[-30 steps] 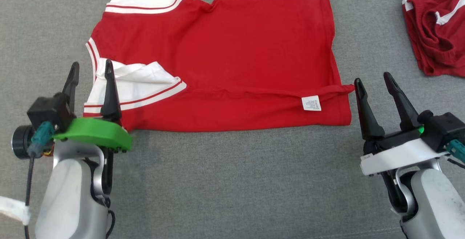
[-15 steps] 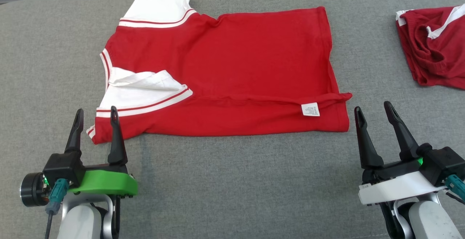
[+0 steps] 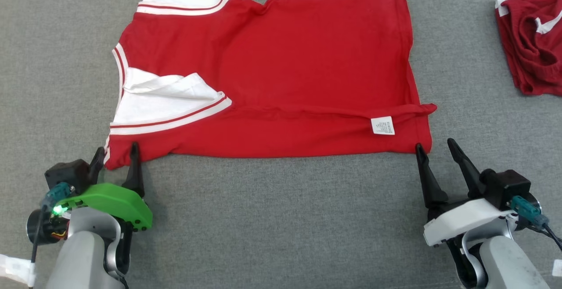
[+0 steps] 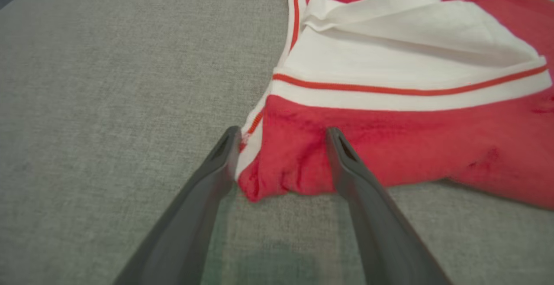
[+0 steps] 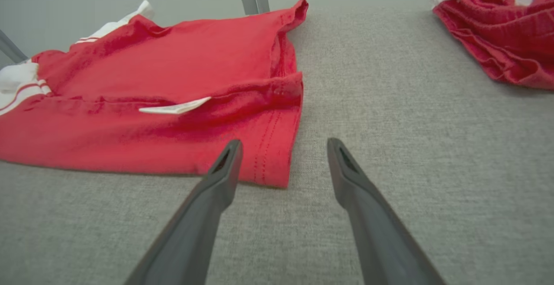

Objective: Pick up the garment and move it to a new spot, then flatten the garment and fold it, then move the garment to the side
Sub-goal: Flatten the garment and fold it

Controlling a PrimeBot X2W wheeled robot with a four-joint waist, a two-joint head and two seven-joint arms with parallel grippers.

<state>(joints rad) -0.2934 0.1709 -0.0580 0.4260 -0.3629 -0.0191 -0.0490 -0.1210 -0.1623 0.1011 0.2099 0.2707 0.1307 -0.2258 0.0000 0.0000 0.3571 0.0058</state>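
Both grippers brought down to the near corners of the red garment [image 3: 285, 69].
The garment lies flat, partly folded, on the grey surface [image 3: 281, 218]. Over the last second the left gripper [image 3: 116, 150] and right gripper [image 3: 434, 146] have closed in on its near edge. Both stand spread wide and empty, each straddling a corner in its wrist view. Judged: a two-corner pinch for the next fold has not begun.

Crumpled dark-red cloth [image 3: 533, 45] on grey surface [image 3: 281, 218]
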